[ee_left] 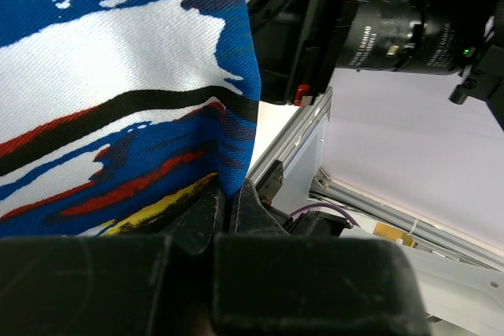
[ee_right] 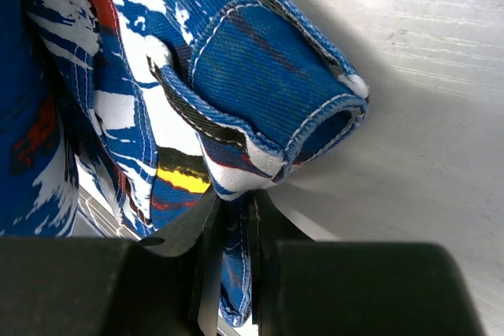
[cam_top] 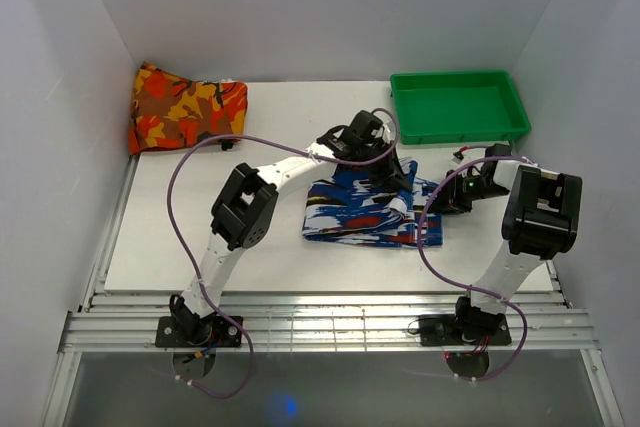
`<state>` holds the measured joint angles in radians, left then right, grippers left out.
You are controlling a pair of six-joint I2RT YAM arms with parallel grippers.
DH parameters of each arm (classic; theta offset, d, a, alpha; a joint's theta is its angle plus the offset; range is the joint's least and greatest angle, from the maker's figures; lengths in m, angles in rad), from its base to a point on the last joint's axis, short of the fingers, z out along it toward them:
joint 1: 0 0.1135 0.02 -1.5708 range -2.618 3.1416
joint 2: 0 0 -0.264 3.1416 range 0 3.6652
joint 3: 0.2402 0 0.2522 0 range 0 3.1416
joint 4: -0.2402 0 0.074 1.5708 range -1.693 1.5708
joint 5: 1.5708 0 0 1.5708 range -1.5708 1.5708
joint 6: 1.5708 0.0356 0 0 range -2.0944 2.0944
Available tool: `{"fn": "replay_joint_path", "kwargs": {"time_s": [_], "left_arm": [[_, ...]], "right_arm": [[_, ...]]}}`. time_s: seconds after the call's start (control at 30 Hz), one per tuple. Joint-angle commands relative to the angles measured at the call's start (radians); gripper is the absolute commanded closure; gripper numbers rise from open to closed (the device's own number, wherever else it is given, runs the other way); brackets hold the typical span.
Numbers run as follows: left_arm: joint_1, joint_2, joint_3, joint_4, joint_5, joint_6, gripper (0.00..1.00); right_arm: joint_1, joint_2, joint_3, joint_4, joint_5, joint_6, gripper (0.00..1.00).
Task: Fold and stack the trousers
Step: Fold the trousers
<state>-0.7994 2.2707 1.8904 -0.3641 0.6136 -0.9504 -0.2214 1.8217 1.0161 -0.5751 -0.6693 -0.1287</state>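
Observation:
The trousers [cam_top: 360,209], in a blue, white and black print with red and yellow patches, lie partly folded at the middle of the white table. My left gripper [cam_top: 385,169] is at their far right corner, shut on a fold of the trousers [ee_left: 126,100], with the cloth pinched between the fingers [ee_left: 228,210]. My right gripper [cam_top: 447,195] is at their right edge, shut on a seamed edge of the trousers [ee_right: 236,76], which bunch up above its fingers [ee_right: 232,257].
A green tray [cam_top: 460,107] stands at the back right. A folded orange, red and yellow patterned cloth [cam_top: 185,105] lies at the back left. White walls enclose the table [cam_top: 200,237]. The right arm's wrist camera [ee_left: 394,29] is close to my left gripper.

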Motion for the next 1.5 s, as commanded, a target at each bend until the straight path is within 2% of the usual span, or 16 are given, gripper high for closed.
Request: {"fn": "replay_joint_path", "kwargs": {"time_s": [0.0, 0.53, 1.3, 1.33, 1.4, 1.47], "left_arm": [[-0.026, -0.020, 0.056, 0.074, 0.005, -0.042, 1.00], [-0.086, 0.053, 0.101, 0.126, 0.002, -0.105, 1.00], [-0.109, 0.162, 0.113, 0.232, 0.026, -0.154, 1.00], [-0.109, 0.159, 0.108, 0.237, 0.029, -0.149, 0.93], [-0.107, 0.148, 0.092, 0.235, 0.040, -0.125, 0.72], [-0.098, 0.115, 0.076, 0.225, 0.044, -0.104, 0.66]], "right_arm": [[0.020, -0.025, -0.005, -0.022, -0.047, 0.012, 0.92], [0.022, -0.032, -0.007, -0.019, -0.050, 0.015, 0.92], [0.022, -0.035, -0.013, -0.019, -0.059, 0.020, 0.92], [0.022, -0.035, -0.010, -0.022, -0.050, 0.020, 0.92], [0.021, -0.036, 0.010, -0.037, -0.032, 0.006, 0.89], [-0.004, -0.042, 0.044, -0.075, 0.008, -0.017, 0.83]]}}
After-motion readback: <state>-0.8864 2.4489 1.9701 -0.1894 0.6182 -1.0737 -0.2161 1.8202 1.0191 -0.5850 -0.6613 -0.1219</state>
